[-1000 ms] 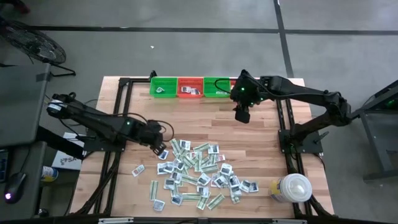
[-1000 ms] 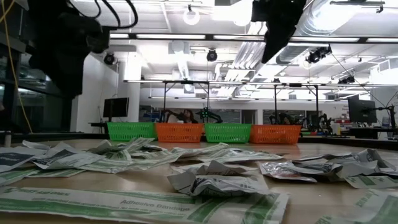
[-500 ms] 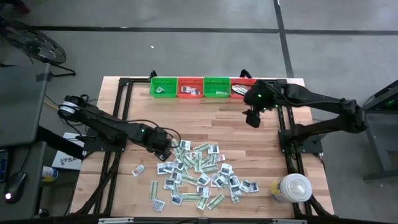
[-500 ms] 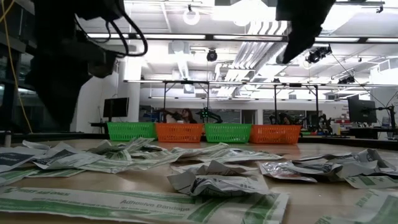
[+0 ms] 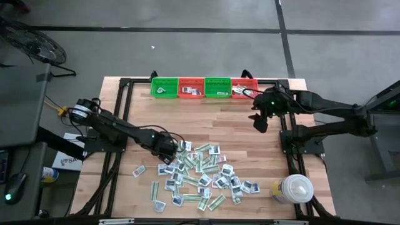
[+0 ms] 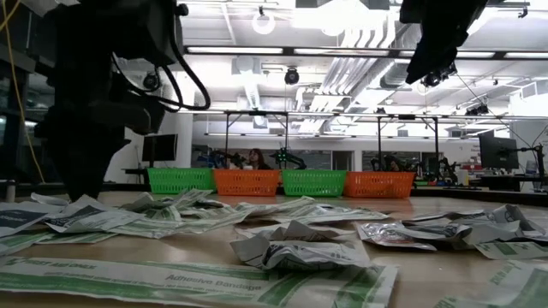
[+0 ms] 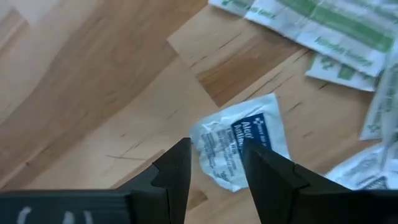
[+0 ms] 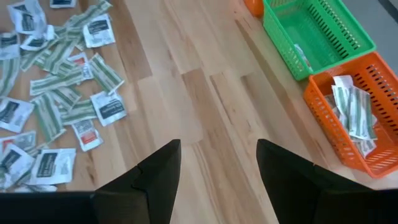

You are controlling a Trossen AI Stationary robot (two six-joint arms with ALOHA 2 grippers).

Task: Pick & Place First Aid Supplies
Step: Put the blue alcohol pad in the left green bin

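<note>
The first aid supplies lie as a loose pile of small white packets and pale-green strips on the wooden table's near half; they also show in the low view and the right wrist view. My left gripper stands open, pointing down, at the pile's far left edge. Its fingers straddle one white packet with blue print, which lies flat on the wood. My right gripper hangs open and holds nothing, high above bare wood near the table's far right, in front of the baskets. My left gripper comes from above, pointing down, with one finger over the white packet's printed middle and the other beside its edge. Whether the fingers touch the packet, I cannot tell. The packet lies flat on the table.
Along the far edge stand a green basket, an orange one, a second green one and a second orange one, with some packets in them. A big white round lidded container sits at the near right corner. Bare wood lies between pile and baskets.
My left gripper has come down toward the table at the pile's far left edge, its arm reaching farther toward the pile. My right gripper has moved away from the baskets toward the table's right edge, staying high. Neither gripper's gap has changed.
</note>
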